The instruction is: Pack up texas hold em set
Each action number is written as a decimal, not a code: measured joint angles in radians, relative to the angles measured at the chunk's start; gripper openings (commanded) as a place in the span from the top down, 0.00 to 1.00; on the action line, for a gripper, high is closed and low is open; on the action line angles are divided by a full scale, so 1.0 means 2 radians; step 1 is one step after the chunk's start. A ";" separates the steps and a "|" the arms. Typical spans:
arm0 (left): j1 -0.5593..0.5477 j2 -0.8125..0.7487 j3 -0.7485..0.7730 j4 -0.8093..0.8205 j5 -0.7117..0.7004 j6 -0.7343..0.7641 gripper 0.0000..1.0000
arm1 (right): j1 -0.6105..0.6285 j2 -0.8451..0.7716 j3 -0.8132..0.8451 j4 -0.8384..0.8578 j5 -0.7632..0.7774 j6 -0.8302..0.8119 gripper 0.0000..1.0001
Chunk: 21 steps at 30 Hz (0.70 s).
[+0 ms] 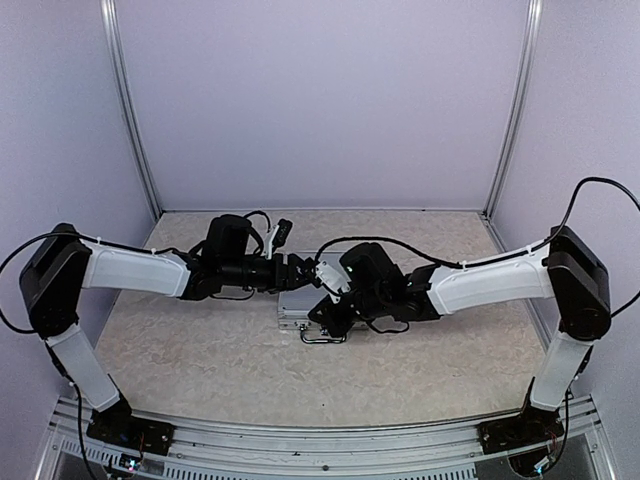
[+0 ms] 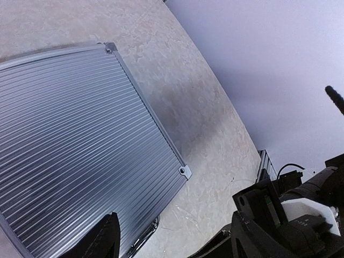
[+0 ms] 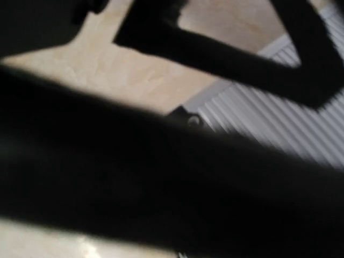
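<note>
The silver ribbed case (image 1: 293,308) of the texas hold em set lies closed in the middle of the table, its handle (image 1: 322,338) toward the near side. My left gripper (image 1: 308,270) hovers over the case's middle, toward its handle side, open with nothing between its fingers. The left wrist view shows the shut lid (image 2: 80,140), a corner rivet (image 2: 184,171) and the handle (image 2: 141,240). My right gripper (image 1: 326,318) sits low at the case's front by the handle; its jaws are hidden in blur and dark. In the right wrist view part of the ribbed lid (image 3: 279,123) shows. Cards, chips and discs are out of view.
The beige table (image 1: 200,350) is enclosed by pale walls with metal posts (image 1: 130,110) at the back corners. The two arms meet closely over the case. The right arm's black wrist (image 2: 290,215) shows at the right of the left wrist view.
</note>
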 measured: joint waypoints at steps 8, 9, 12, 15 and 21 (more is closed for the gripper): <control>0.001 0.038 0.007 -0.001 0.009 -0.002 0.46 | 0.002 0.026 0.000 -0.039 0.039 -0.065 1.00; 0.001 0.041 0.009 -0.001 0.011 0.000 0.48 | 0.003 0.028 -0.002 -0.037 0.045 -0.069 1.00; 0.003 0.054 0.010 0.000 0.023 -0.005 0.52 | 0.008 0.032 -0.008 -0.033 0.070 -0.090 1.00; 0.007 0.067 0.011 0.002 0.034 -0.011 0.54 | 0.017 0.038 -0.014 -0.026 0.097 -0.105 1.00; 0.012 0.083 0.021 0.010 0.037 -0.019 0.57 | 0.034 0.058 -0.017 -0.021 0.116 -0.132 1.00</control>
